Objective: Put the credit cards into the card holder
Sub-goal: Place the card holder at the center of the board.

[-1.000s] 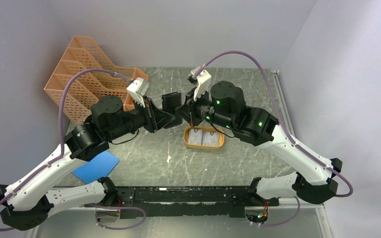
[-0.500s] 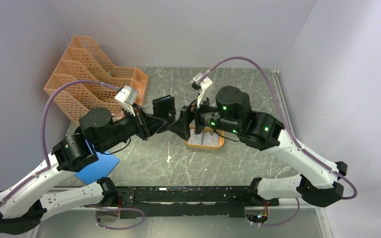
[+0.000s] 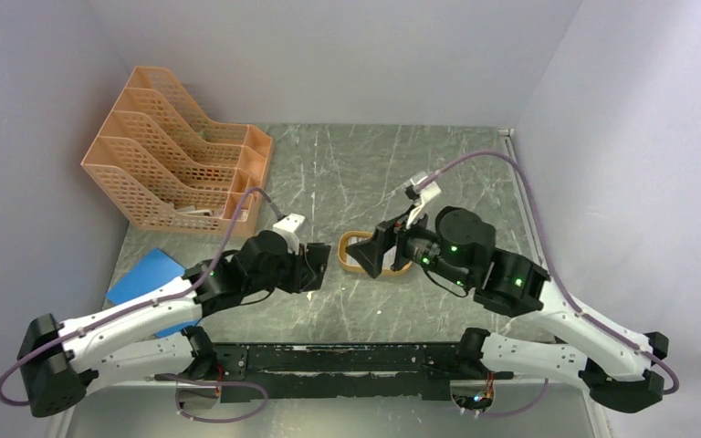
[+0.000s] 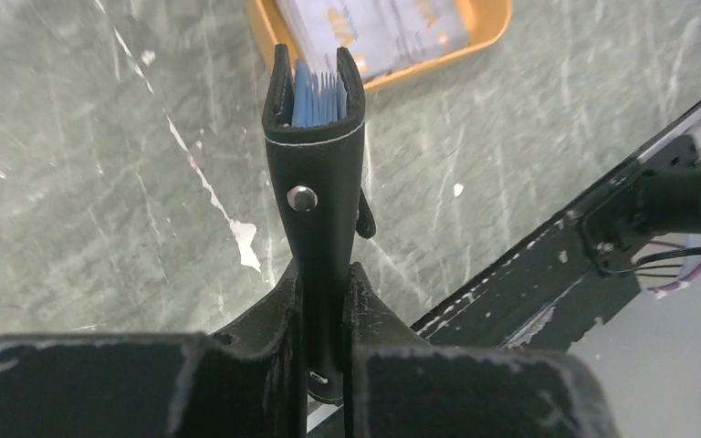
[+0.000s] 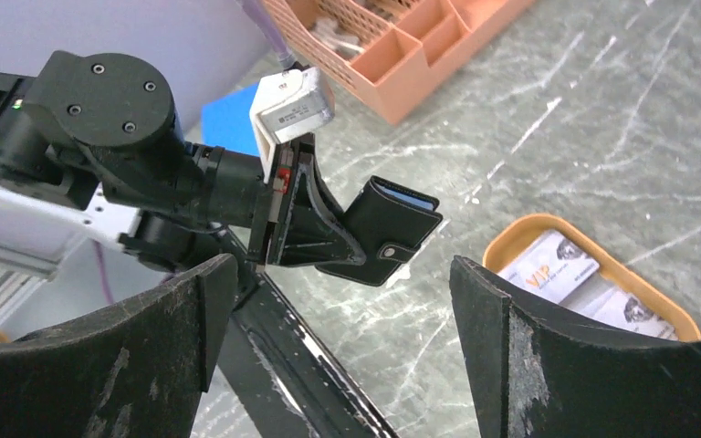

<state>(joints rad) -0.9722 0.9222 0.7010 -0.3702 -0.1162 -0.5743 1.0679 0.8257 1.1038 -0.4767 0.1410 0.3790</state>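
Observation:
The black card holder stands on edge between my left gripper's jaws, which are shut on its lower end. Its snap stud faces the camera, and bluish pocket edges show in its slightly parted top. In the right wrist view the card holder hangs just above the table. My right gripper is open and holds nothing, a short way right of the holder. Credit cards lie in the orange oval tray. From above, the right gripper covers most of the tray.
An orange mesh file organizer stands at the back left. A flat blue sheet lies at the left, partly under the left arm. The black rail runs along the near edge.
Both arms drew back toward the near edge and lower. The right gripper went from shut to open and parted from the card holder. The left gripper kept its hold.

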